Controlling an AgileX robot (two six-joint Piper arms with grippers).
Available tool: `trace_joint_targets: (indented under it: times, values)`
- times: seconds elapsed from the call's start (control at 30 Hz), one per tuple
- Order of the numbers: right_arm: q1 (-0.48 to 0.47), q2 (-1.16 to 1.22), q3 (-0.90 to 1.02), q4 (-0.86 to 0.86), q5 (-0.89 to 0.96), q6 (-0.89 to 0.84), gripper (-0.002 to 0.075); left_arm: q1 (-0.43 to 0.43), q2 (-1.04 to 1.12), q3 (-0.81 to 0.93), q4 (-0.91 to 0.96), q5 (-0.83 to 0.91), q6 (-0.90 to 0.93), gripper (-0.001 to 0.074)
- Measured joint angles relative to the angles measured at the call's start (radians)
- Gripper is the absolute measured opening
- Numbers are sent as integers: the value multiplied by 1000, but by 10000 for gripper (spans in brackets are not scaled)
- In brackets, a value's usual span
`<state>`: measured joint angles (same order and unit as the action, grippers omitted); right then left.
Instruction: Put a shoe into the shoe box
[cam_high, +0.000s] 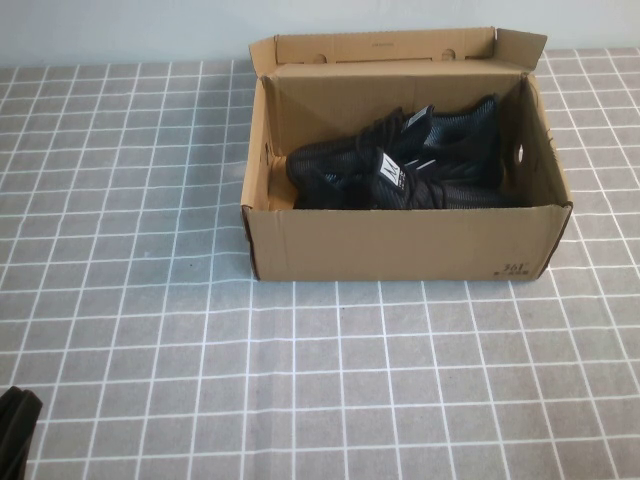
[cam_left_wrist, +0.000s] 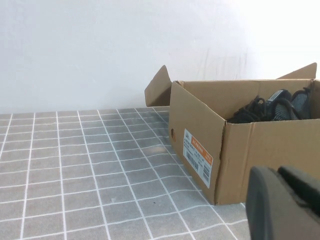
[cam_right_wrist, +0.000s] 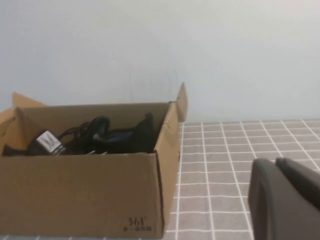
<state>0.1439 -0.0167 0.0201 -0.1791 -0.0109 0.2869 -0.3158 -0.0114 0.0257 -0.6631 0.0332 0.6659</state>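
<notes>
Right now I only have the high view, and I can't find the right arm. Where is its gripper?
Observer: The right gripper is raised, out in front of the front right corner of the shoe box, with its jaws shut and holding nothing.
Operator: And the left one, at my bottom corner?
Observer: The left gripper is shut too, near the box's front left corner but apart from it.
Operator: Anything on the box's left wall?
Observer: A white and orange label is stuck there.
</notes>
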Motion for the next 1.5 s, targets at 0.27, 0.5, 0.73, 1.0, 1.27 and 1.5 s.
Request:
trace_joint_targets:
  times: [0.27, 0.5, 0.73, 1.0, 1.27, 1.5]
  values:
    - [-20, 0, 5, 59, 0, 0, -16, 0, 0, 0, 0, 0, 0, -1]
    - [-20, 0, 5, 63, -2, 0, -16, 0, 0, 0, 0, 0, 0, -1]
    - [-20, 0, 5, 168, -2, -84, -16, 0, 0, 0, 0, 0, 0, -1]
    - [-20, 0, 5, 369, 98, -316, -16, 0, 0, 0, 0, 0, 0, -1]
    - [-20, 0, 5, 438, 340, -410, -16, 0, 0, 0, 0, 0, 0, -1]
    - [-20, 0, 5, 427, 344, -417, -16, 0, 0, 0, 0, 0, 0, -1]
